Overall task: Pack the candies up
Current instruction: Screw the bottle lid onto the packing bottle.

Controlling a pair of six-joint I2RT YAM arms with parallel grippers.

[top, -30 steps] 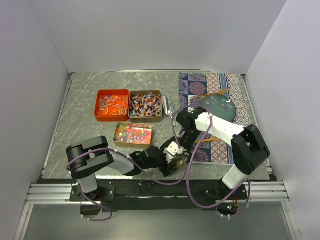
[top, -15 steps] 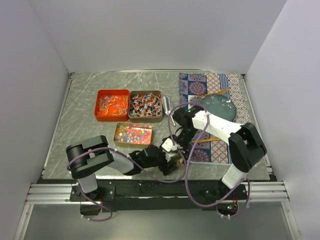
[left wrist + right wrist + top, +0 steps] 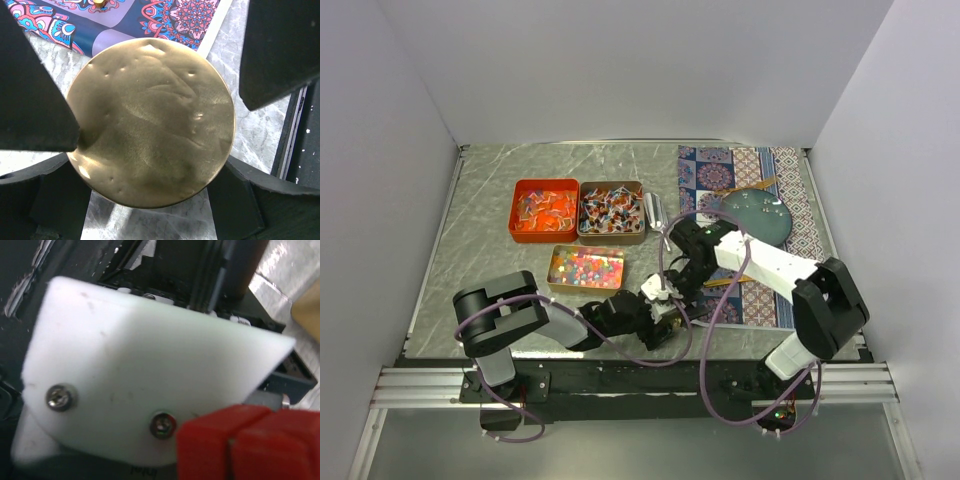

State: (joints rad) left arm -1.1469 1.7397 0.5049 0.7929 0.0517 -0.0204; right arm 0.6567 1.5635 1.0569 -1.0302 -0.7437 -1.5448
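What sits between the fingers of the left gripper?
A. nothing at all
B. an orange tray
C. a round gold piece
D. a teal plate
C: the left wrist view shows a round gold piece filling the gap between the dark fingers of the left gripper.

Right arm (image 3: pixel 765 263) still near left jaws

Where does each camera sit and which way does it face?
Top: above, behind the bases, looking down at the table; left arm and right arm show.
Left wrist: on the left arm, facing a gold disc between its jaws.
Right wrist: close on a white block and red piece; jaws unclear.
Shared: top and left wrist show the patterned mat.
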